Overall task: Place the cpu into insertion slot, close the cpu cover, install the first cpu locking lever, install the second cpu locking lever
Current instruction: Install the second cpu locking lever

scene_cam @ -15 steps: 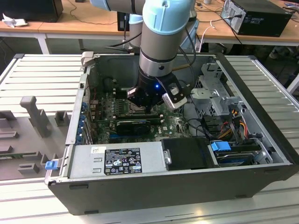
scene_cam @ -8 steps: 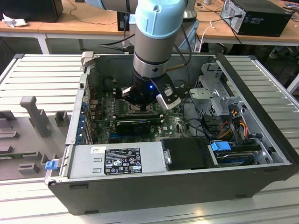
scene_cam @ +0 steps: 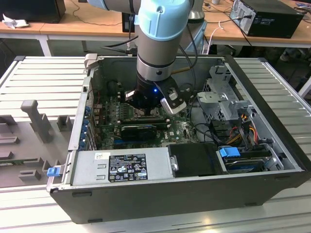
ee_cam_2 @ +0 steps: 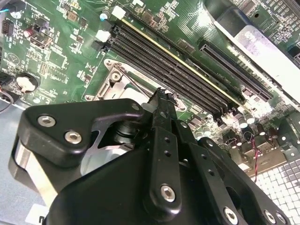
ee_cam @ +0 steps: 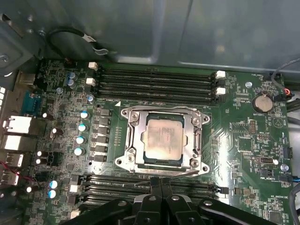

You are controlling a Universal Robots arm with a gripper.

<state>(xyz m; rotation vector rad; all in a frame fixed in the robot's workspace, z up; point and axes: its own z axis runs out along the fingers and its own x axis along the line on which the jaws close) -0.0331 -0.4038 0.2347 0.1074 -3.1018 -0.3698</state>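
The cpu (ee_cam: 162, 139), a pale square chip, lies in the insertion slot (ee_cam: 123, 161) on the green board. The silvery cpu cover (ee_cam: 136, 136) lies flat down around it, with the chip showing through its cut-out. A thin wire lever (ee_cam: 187, 174) runs along the socket edge nearest my gripper (ee_cam: 161, 183). The two black fingers are pressed together and the gripper is shut, with its tip at that edge of the socket. In the second wrist view the gripper tip (ee_cam_2: 161, 93) meets a thin lever rod (ee_cam_2: 136, 84) beside the socket. In the exterior view the gripper (scene_cam: 146, 108) is low inside the computer case.
Long black memory slots (ee_cam: 157, 82) lie beyond the socket, and more slots (ee_cam: 117, 185) lie under the fingers. Capacitors (ee_cam: 83, 126) and a coin battery (ee_cam: 262, 103) flank the socket. Around the arm are the case wall (scene_cam: 257, 97), a drive cage (scene_cam: 223, 97), cables (scene_cam: 243, 126) and the power supply (scene_cam: 121, 167).
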